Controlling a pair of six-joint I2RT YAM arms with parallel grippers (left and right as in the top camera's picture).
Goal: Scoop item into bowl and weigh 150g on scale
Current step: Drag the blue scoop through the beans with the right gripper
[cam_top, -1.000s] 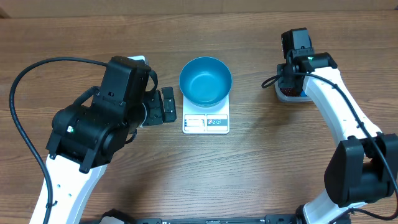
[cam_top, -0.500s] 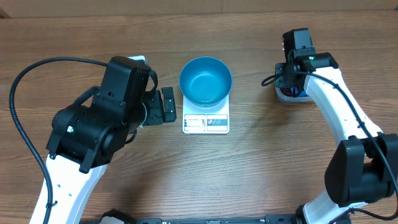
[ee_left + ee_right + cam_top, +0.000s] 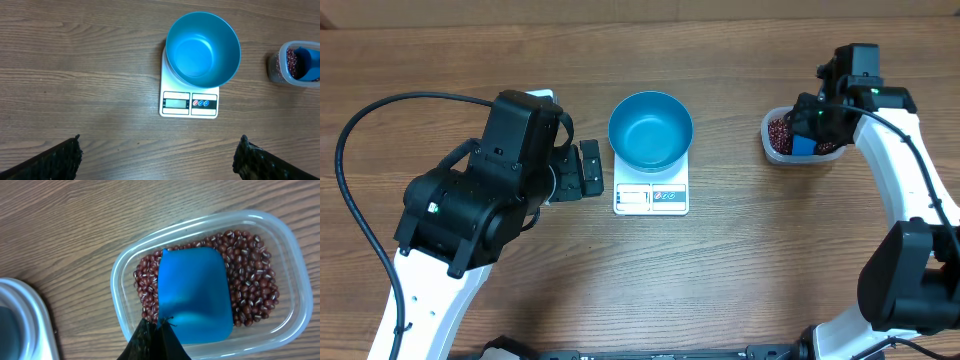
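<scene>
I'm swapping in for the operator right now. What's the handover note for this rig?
Left gripper: open, empty, short of the scale.
Right gripper: shut on the blue scoop, which lies on the beans in the clear tub.
Bowl: empty, sitting on the scale.
Done: no beans in the bowl.
Left: scoop beans over until the scale reads the target.

Teal bowl (image 3: 650, 128) sits on white scale (image 3: 651, 199) — red-brown beans (image 3: 250, 297) lie well apart.

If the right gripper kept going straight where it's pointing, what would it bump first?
The blue scoop: the right gripper is shut and seems to pinch its edge. Pushed further, the scoop would press into the beans in the clear tub, though depth is unclear.
</scene>
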